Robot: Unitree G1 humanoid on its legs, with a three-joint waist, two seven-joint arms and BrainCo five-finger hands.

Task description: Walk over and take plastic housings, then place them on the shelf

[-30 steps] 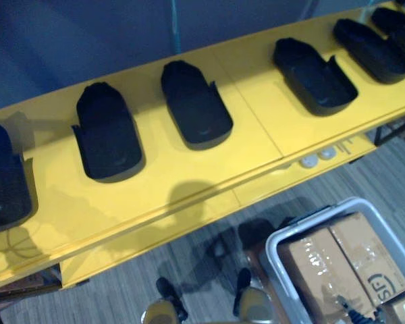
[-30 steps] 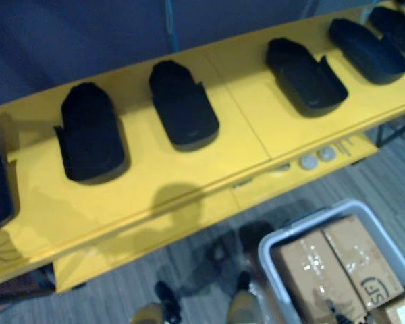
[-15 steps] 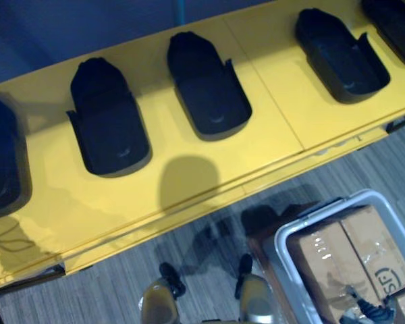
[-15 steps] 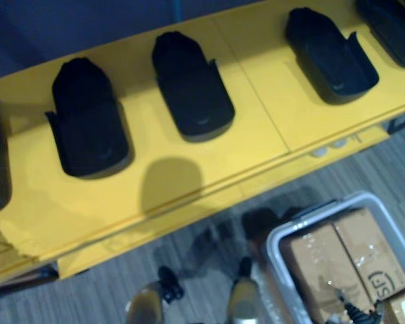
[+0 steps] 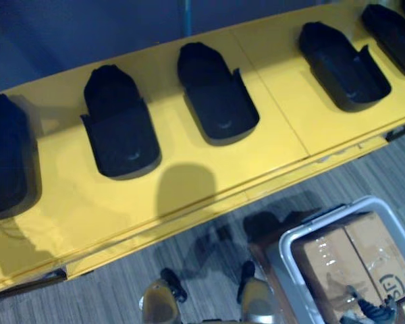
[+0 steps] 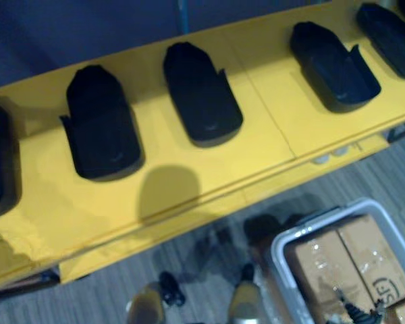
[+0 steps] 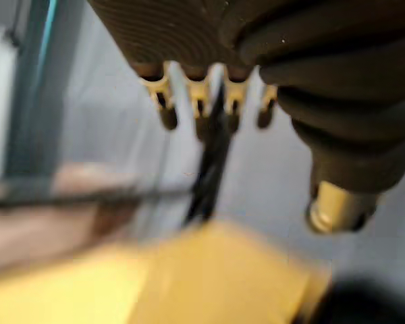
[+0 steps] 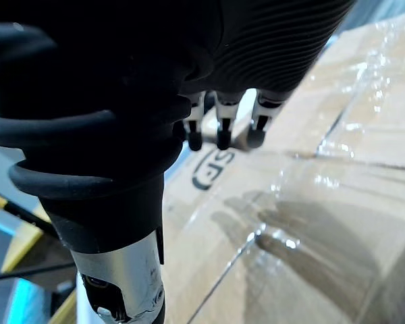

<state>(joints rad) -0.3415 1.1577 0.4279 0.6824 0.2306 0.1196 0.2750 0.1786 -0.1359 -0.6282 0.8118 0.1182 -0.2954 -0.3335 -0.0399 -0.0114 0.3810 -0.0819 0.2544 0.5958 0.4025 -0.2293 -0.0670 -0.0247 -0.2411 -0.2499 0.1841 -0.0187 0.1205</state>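
Several black plastic housings lie in a row on the yellow shelf (image 5: 189,182): one at the far left (image 5: 7,158), one beside it (image 5: 121,125), one in the middle (image 5: 216,94) and three to the right (image 5: 341,67) (image 5: 395,30). In its wrist view my left hand (image 7: 199,101) hangs open above a yellow surface (image 7: 209,283), fingers straight and holding nothing. My right hand (image 8: 223,121) is open too, empty, its fingers pointing more level than down, well above a taped cardboard box (image 8: 310,196).
A grey bin (image 5: 283,246) with cardboard boxes (image 5: 354,260) stands on the striped floor at the lower right, in front of the shelf. Behind the shelf is a dark blue wall (image 5: 67,34). The shelf's front edge runs slantwise across the view.
The camera has shifted, so the whole shelf sits differently in the picture. The housings lie in the same places on the shelf.
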